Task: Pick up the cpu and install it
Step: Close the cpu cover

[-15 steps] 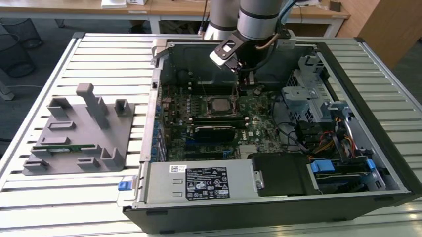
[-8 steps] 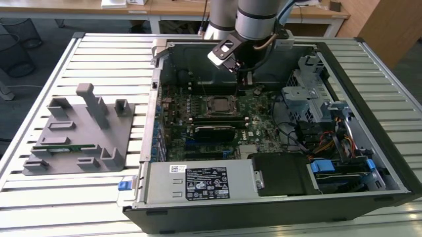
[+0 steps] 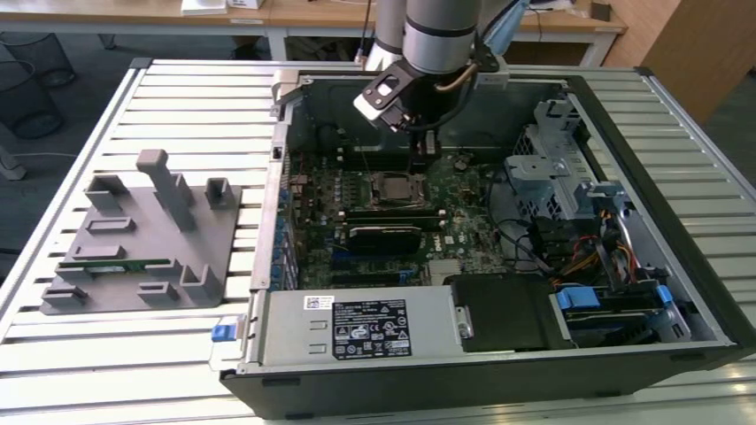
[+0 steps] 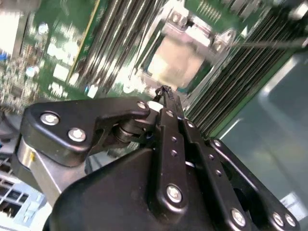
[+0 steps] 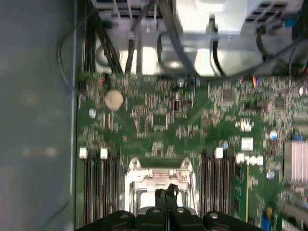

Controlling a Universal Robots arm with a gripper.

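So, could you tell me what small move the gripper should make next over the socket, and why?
Probably a short lift straight up. The gripper is shut with nothing in it, its tip close over the socket, and the cpu seems to lie in the socket already, so backing off looks safest.

Exterior view looks down from high on the whole case (image 3: 473, 390); both wrist views face its socket (image 3: 392, 186) (image 4: 180, 60) (image 5: 159, 180) closely, which all three share
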